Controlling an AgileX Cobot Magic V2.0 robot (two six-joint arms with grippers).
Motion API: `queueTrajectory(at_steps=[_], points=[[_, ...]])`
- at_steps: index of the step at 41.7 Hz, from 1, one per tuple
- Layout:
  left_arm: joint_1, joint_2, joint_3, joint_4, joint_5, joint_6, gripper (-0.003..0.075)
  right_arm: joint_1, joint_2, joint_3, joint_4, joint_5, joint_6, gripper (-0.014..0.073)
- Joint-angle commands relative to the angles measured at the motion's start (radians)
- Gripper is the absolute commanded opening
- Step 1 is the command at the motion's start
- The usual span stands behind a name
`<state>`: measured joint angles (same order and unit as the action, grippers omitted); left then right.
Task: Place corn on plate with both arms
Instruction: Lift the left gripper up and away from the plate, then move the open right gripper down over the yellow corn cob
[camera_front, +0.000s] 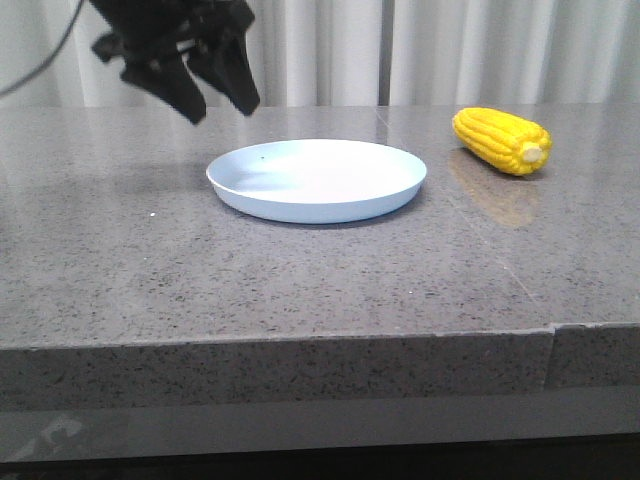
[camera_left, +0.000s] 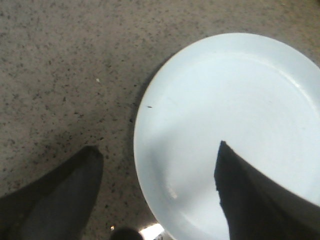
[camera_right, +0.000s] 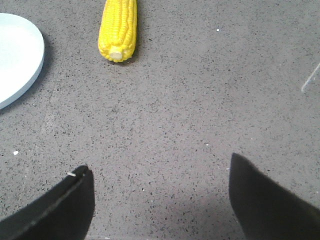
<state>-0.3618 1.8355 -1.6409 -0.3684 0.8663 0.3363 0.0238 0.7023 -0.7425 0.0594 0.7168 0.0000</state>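
**A:** Well, start with the biggest thing: what sat on the grey stone table (camera_front: 300, 290)?

**B:** The plate (camera_front: 316, 180) lay near the middle, flat and with nothing in it. The left gripper (camera_front: 213, 95) hung in the air above its far left edge, jaws parted and holding nothing. In the left wrist view one finger (camera_left: 260, 200) stood over the plate's surface and the other over the bare stone beside it.

**A:** And the corn?

**B:** The corn (camera_front: 502, 140) lay on its side on the table, well apart from the plate on the right, its pale stub end turned toward the camera. Nothing touched it.

**A:** The right gripper?

**B:** The right gripper (camera_right: 157, 200) showed only in its own wrist view. Its fingers were spread wide over empty stone, with the corn (camera_right: 118, 30) well ahead and off to one side of the line between them.

**A:** So what could have gone wrong from there?

**B:** I judged the corn the main risk. It was round and looked smooth, so a closing jaw that met it off-centre could have rolled it away or squirted it out. The right gripper also needed to shift sideways first; coming straight on, it would have missed.

**A:** Anything with the plate?

**B:** It looked light and shallow. A low finger from the left arm could have caught the rim and skidded it, and the two arms might have crowded each other above it.
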Motion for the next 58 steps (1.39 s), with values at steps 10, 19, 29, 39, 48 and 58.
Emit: queueTrajectory(at_steps=[10,19,29,39,48,58], points=[[-0.179,-0.346,0.163,0.417,-0.011,-0.247,0.0472,-0.002,0.003,-0.034,-0.004,-0.066,-0.011,0.0582],[-0.185,-0.612,0.396,0.354,-0.109,-0.252,0.0472,-0.002,0.003,-0.034,-0.004,-0.066,-0.011,0.0582],[-0.185,-0.882,0.614,0.337,-0.128,-0.265,0.0472,-0.002,0.003,-0.034,-0.004,-0.066,-0.011,0.0582],[-0.185,-1.037,0.738,0.337,-0.134,-0.265,0.0472,-0.002,0.003,-0.034,-0.004,-0.066,-0.011,0.0582],[-0.185,-1.067,0.755,0.337,-0.135,-0.265,0.0472,-0.002,0.003,-0.034,-0.004,-0.07,-0.011,0.0582],[-0.185,-1.067,0.755,0.337,-0.135,-0.265,0.0472,-0.002,0.003,-0.034,-0.004,-0.096,-0.011,0.0582]])
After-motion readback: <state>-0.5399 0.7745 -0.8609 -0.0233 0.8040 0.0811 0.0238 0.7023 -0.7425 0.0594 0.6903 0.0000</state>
